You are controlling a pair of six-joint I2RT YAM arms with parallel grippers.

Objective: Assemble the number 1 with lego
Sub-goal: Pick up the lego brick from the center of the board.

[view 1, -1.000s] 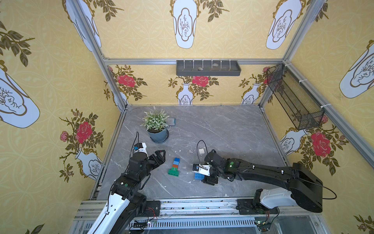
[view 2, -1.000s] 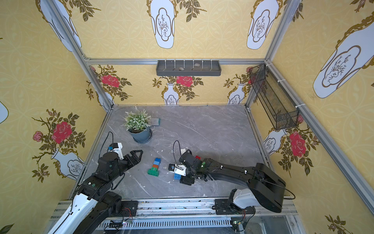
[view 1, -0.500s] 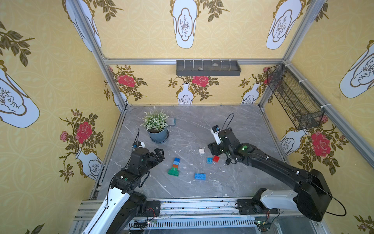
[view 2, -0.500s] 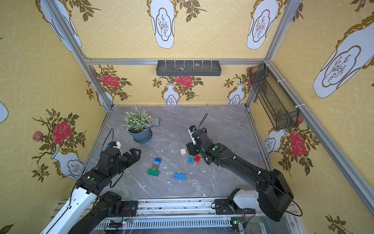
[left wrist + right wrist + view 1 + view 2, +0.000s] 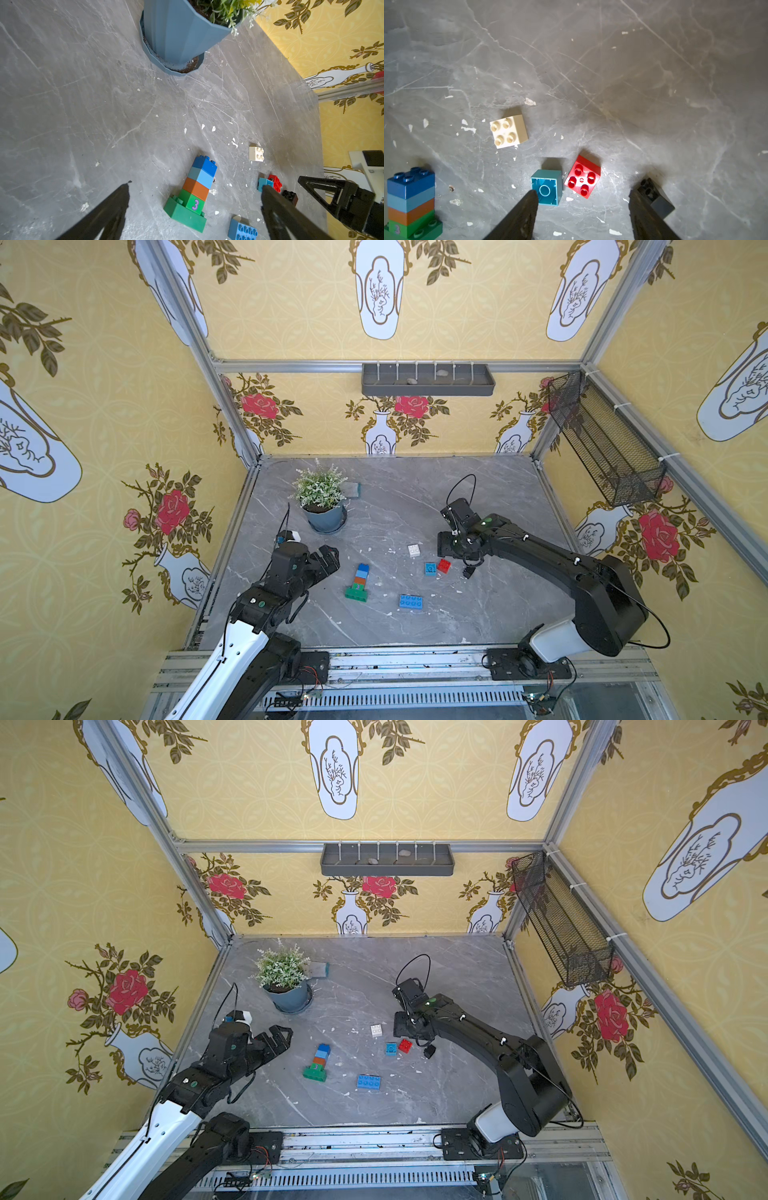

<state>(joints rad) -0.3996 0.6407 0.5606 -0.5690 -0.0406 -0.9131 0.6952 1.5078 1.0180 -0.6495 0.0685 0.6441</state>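
Grey marble bench (image 5: 415, 497): red brick (image 5: 582, 176) lies just ahead of the right jaws, centred on their half-open, empty gap. Left jaws wide, empty, beside the brick stack (image 5: 359, 580).

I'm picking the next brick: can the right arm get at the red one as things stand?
Probably yes. The right gripper hangs open above the red brick, which has nothing on it. The teal brick lies close beside it and the black brick near one finger; either might get nudged.
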